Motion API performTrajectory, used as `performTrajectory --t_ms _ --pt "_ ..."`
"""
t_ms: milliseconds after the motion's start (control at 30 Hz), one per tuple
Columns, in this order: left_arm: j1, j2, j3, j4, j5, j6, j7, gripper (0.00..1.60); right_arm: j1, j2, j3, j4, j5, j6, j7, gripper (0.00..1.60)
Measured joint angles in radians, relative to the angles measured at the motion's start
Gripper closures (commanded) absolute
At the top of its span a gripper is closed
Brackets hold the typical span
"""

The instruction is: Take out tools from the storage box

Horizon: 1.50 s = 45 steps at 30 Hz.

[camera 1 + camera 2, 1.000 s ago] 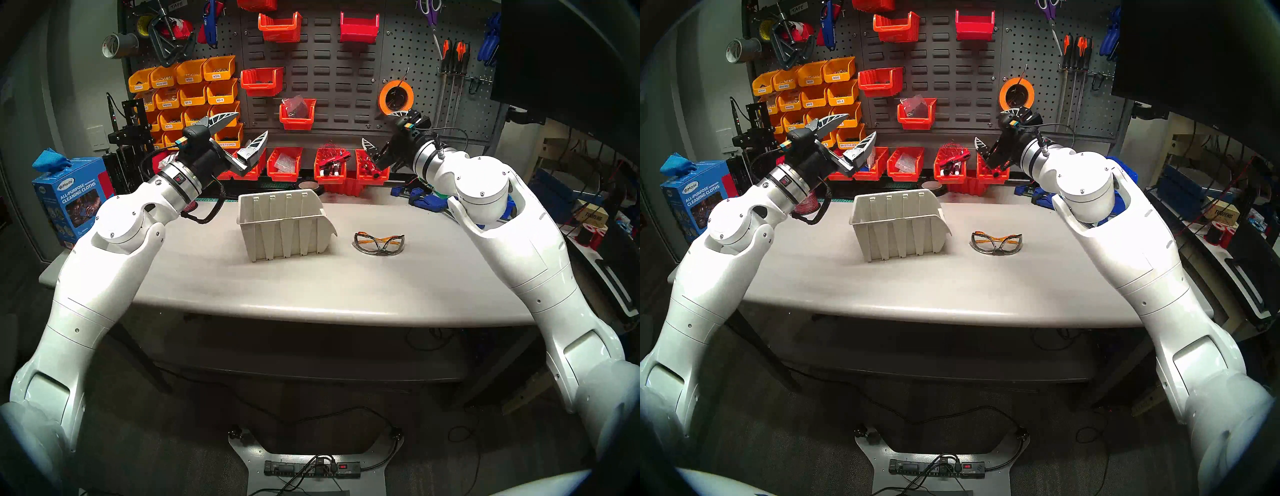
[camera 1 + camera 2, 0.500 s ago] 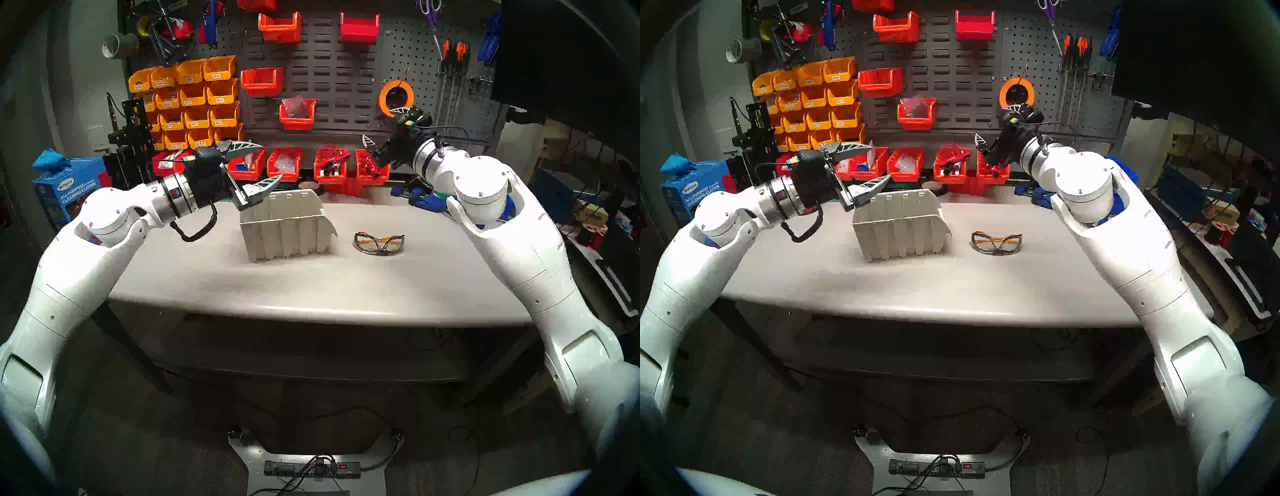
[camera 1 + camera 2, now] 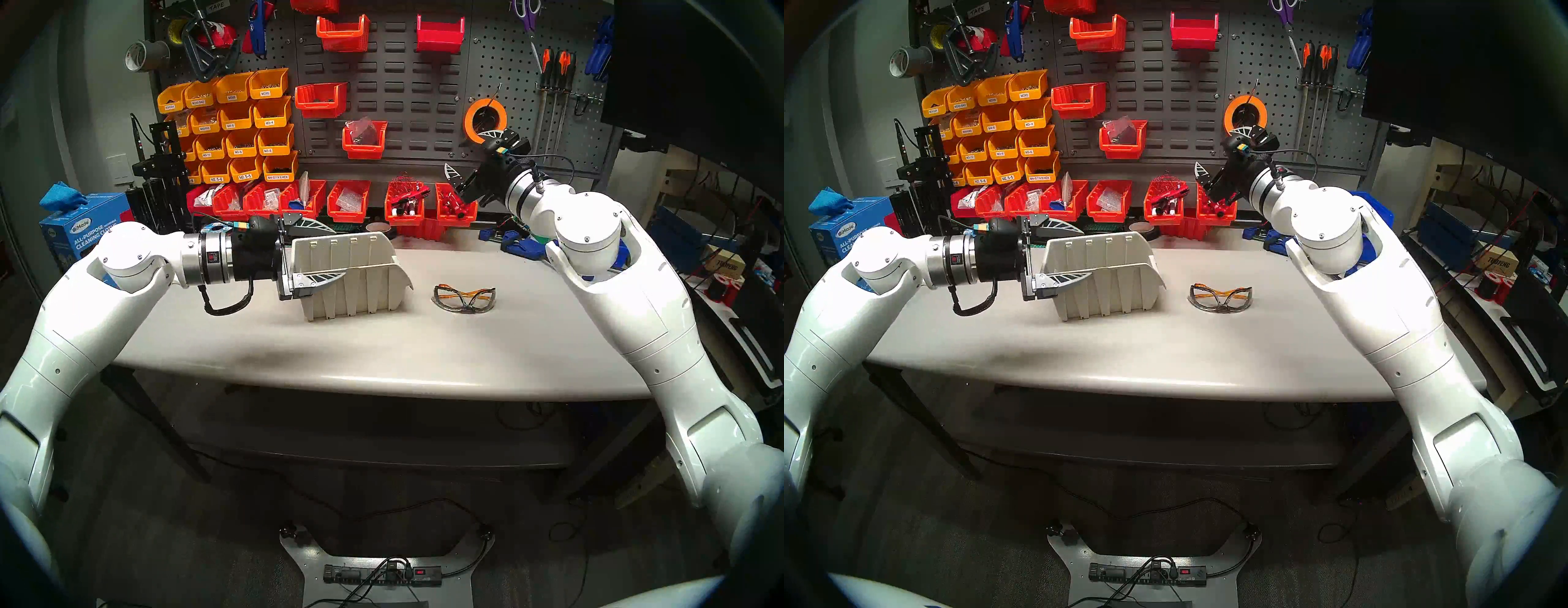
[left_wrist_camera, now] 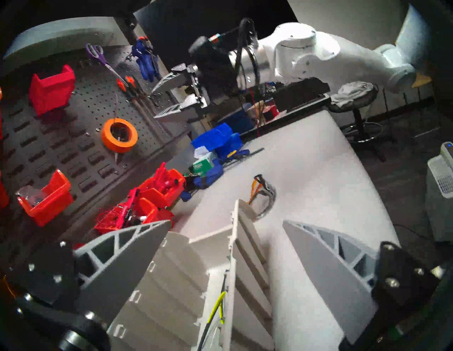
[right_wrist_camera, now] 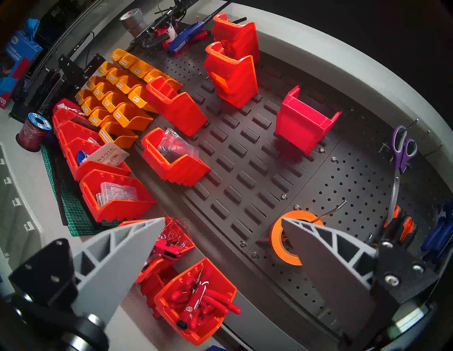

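The beige storage box (image 3: 352, 293) stands mid-table, also in the right head view (image 3: 1106, 297). My left gripper (image 3: 339, 252) is open and straddles the box's left end, one finger behind the back wall and one along the front wall. In the left wrist view the box (image 4: 171, 282) sits between the fingers, and a yellow-accented glasses arm (image 4: 217, 306) shows inside it. The orange-armed safety glasses (image 3: 464, 297) lie on the table right of the box. My right gripper (image 3: 461, 153) is open and empty, raised at the back right near the pegboard.
A row of red bins (image 3: 403, 204) lines the table's back edge under the pegboard. An orange tape roll (image 3: 485, 119) hangs by my right gripper. Blue clamps (image 3: 515, 246) lie at the back right. A blue cleaning-cloth box (image 3: 80, 237) stands at the far left.
My left arm has come down and to the right, from raised above the back left to level with the box, its open fingers now around the box's left end. The right arm has barely moved.
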<state>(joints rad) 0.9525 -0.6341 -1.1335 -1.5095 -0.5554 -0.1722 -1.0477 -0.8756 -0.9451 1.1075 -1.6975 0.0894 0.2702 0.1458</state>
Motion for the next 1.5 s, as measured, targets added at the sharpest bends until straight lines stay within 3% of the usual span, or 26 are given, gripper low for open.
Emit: performTrajectory --t_ms 267,533,600,633,733,833,900,933,1033,1100,1500 --pt "-0.072 -0.080 0.012 0.094 0.146 -0.087 -0.079 0.00 -0.004 -0.001 0.002 -0.003 -0.003 0.000 -0.008 0.00" --pt "-0.145 -0.131 0.042 0.169 0.198 -0.137 -0.180 0.00 -0.006 -0.001 0.003 -0.006 -0.004 0.000 -0.012 0.00" --pt "-0.162 -0.140 0.052 0.185 0.202 -0.146 -0.209 0.24 -0.007 -0.001 0.004 -0.006 -0.005 0.000 -0.013 0.00" --pt "-0.172 -0.144 0.056 0.193 0.202 -0.149 -0.225 0.50 -0.007 -0.001 0.004 -0.006 -0.005 0.000 -0.013 0.00" --pt "-0.196 -0.155 0.065 0.215 0.201 -0.159 -0.269 0.61 -0.008 -0.001 0.004 -0.007 -0.005 0.000 -0.014 0.00" --pt "-0.218 -0.163 0.068 0.236 0.198 -0.168 -0.304 0.93 -0.008 -0.001 0.004 -0.007 -0.005 0.000 -0.015 0.00" --pt "-0.231 -0.168 0.068 0.250 0.197 -0.174 -0.323 0.97 -0.009 -0.001 0.004 -0.007 -0.005 0.000 -0.015 0.00" --pt "-0.237 -0.170 0.068 0.257 0.197 -0.176 -0.331 0.93 -0.009 -0.001 0.004 -0.007 -0.005 0.000 -0.015 0.00" --pt "-0.252 -0.177 0.067 0.276 0.196 -0.185 -0.350 0.16 -0.009 -0.001 0.005 -0.008 -0.005 0.000 -0.016 0.00" --pt "-0.259 -0.181 0.066 0.286 0.196 -0.193 -0.358 0.00 -0.009 -0.001 0.005 -0.008 -0.005 0.000 -0.016 0.00" --pt "-0.285 -0.202 0.058 0.318 0.197 -0.216 -0.367 0.00 -0.010 -0.001 0.005 -0.009 -0.006 0.000 -0.017 0.00"
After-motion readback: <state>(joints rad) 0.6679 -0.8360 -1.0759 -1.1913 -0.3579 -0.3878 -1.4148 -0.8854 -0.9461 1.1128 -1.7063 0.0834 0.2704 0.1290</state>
